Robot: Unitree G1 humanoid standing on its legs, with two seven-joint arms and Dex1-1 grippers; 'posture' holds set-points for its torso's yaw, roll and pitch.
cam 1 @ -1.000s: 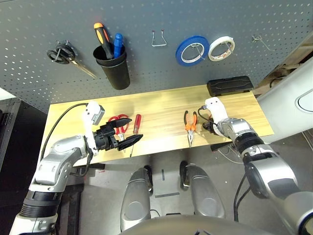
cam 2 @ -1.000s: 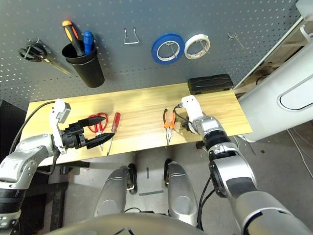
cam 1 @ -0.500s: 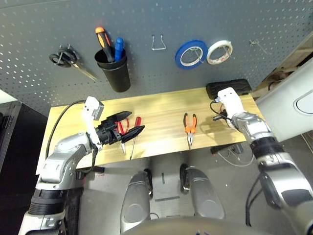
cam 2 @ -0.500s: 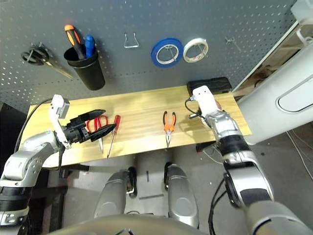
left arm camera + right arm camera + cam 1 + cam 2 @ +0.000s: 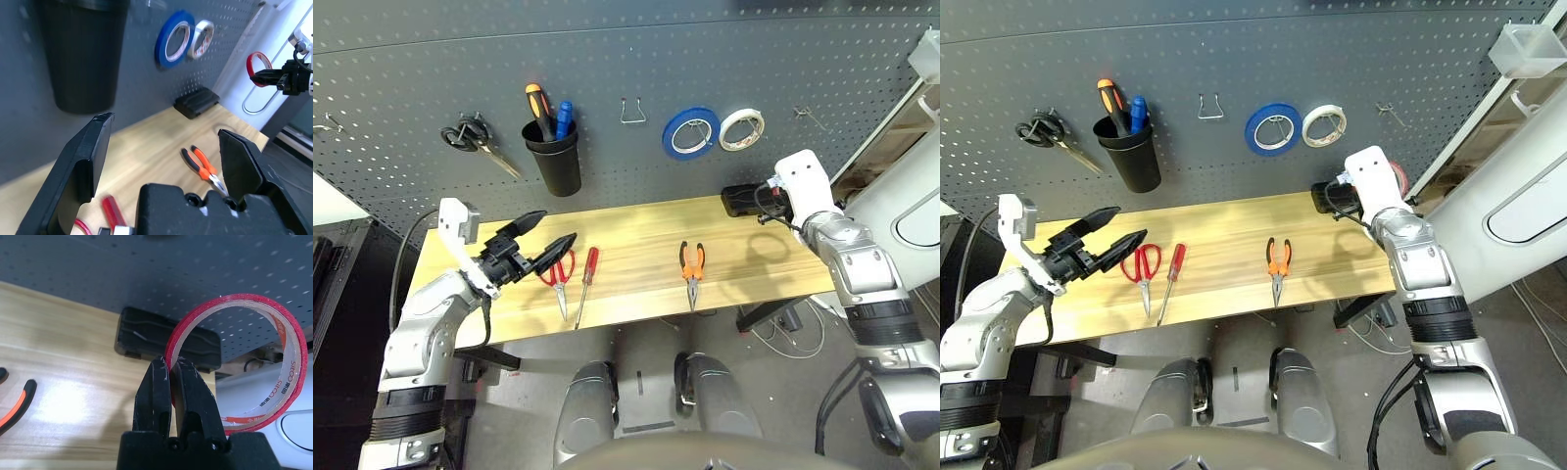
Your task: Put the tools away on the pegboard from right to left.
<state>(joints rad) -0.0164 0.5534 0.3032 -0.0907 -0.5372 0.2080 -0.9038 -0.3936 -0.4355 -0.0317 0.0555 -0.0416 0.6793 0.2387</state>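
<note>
Right gripper (image 5: 171, 374) raised above the table's right end, fingers pressed together on the rim of the red tape ring (image 5: 238, 363), the ring standing upright and clear of the wooden tabletop (image 5: 636, 240). Just beyond the pinched ring, a black box (image 5: 166, 339) lying at the table's back edge against the pegboard (image 5: 626, 49). Above and ahead of this gripper on the board, an empty metal hook (image 5: 811, 117) at the far right; left of that hook, the white tape roll (image 5: 742, 129) and the blue tape roll (image 5: 691, 132), each hung on its own hook.

Left gripper (image 5: 548, 240) hovering over the table's left end, fingers spread wide, holding nothing, pointed toward the table's middle. Directly beside and partly under its fingertips, the red-handled scissors (image 5: 558, 274) flat on the wood, blades pointing to the near edge. Just right of them, the red-handled screwdriver (image 5: 585, 284), also flat, tip toward the near edge. Farther right, well apart from both grippers, the orange-and-black pliers (image 5: 691, 269) lying with nose toward the near edge.

On the board behind the left gripper, a black cup (image 5: 556, 162) holding an orange-and-black handle and a blue handle; left of the cup, black-handled scissors (image 5: 475, 139) on a hook; right of the cup, a bare wire hook (image 5: 632, 110).
</note>
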